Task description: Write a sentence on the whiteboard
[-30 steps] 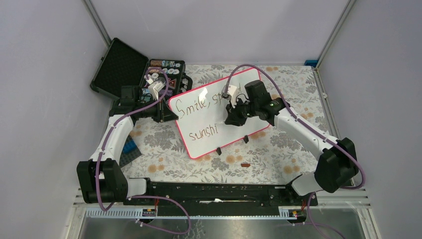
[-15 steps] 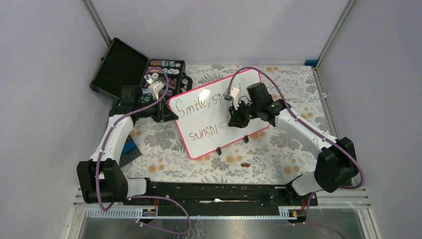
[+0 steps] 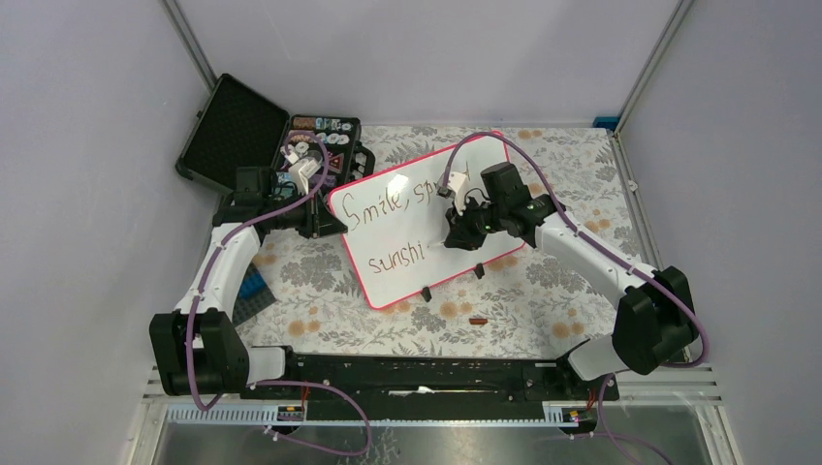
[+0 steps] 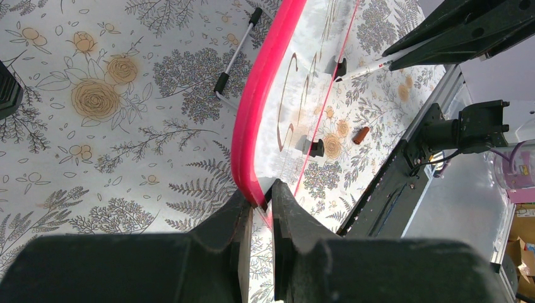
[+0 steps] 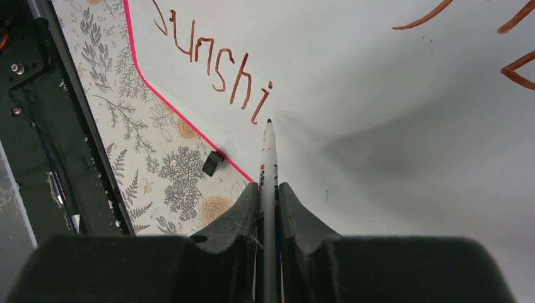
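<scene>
My left gripper (image 4: 260, 192) is clenched on the pink rim of the whiteboard (image 3: 441, 269), pinching its left edge. The board sits in the middle of the floral table (image 3: 523, 300), turned at a slant, with its two black clip feet (image 3: 426, 294) along the near edge. My right gripper (image 5: 269, 189) is closed tight around a marker (image 5: 269, 151), which points left over the white surface with its dark tip right at the board. The sentence (image 3: 399, 256) runs in two lines: the upper one starts "Smile," (what follows is partly hidden behind my right arm), and the lower one reads "sunshi". The marker tip is just right of that last "i". An open black case (image 3: 242, 126) lies behind the board's left corner, and a small brown cap (image 3: 477, 320) lies on the table near the feet.
</scene>
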Controlling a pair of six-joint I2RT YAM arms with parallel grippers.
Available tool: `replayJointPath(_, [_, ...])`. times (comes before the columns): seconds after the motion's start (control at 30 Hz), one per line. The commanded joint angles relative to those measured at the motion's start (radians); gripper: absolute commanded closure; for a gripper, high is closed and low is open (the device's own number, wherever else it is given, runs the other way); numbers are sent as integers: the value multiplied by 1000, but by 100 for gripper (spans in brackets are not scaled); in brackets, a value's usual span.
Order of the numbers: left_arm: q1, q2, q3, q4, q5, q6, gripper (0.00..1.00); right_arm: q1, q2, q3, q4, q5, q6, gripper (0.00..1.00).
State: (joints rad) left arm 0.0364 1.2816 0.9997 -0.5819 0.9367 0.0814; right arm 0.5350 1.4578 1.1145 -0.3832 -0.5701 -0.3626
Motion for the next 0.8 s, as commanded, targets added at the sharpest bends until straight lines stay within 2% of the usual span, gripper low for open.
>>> replayJointPath(0.0, [-20, -19, 17, 16, -48, 63, 100, 6, -3, 17, 26, -24, 1, 100])
replayJointPath(0.77, [-20, -16, 17, 16, -51, 64, 100, 29, 36, 65, 60, 30, 18, 100])
